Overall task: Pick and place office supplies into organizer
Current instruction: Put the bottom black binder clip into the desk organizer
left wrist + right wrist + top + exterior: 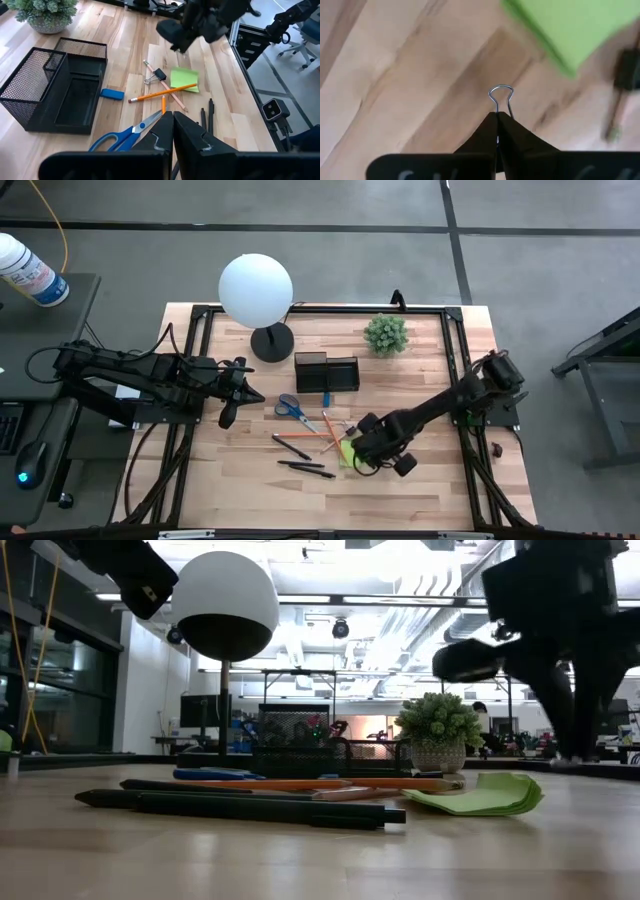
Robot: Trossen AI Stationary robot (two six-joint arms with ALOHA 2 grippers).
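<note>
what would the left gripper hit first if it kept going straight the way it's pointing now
It's unclear which: in the left wrist view several items lie just ahead of the shut left gripper. It is well above the table, so it may pass over the blue-handled scissors towards the orange pencils and the sticky-note pad.

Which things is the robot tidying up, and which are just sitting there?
Job: scissors, pencils, pens, sticky-note pad, binder clip, blue eraser, organizer.
Lying about: globe lamp, potted plant, white bottle.
</note>
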